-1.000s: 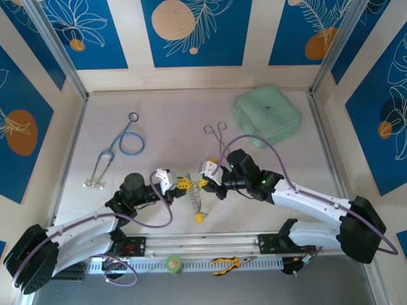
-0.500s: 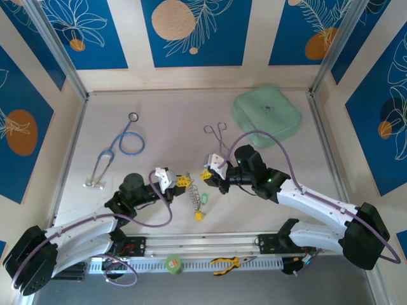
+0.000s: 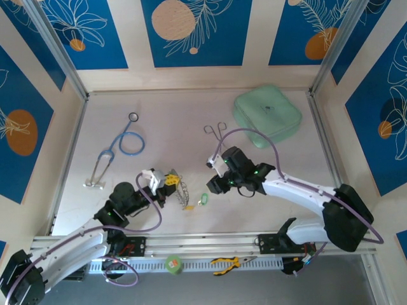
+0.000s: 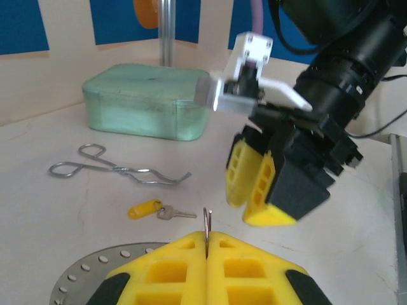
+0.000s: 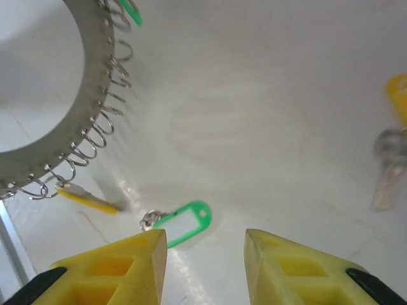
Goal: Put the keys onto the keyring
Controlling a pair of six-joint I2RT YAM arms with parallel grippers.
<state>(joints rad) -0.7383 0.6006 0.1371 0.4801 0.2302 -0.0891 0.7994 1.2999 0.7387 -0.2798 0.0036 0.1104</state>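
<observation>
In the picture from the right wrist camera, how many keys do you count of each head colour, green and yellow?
Green keys: 2
Yellow keys: 2
Total: 4

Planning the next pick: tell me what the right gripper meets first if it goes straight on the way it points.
Probably the green-tagged key lying on the table, just ahead of the open right gripper, nearer one finger; depth is unclear.
</observation>
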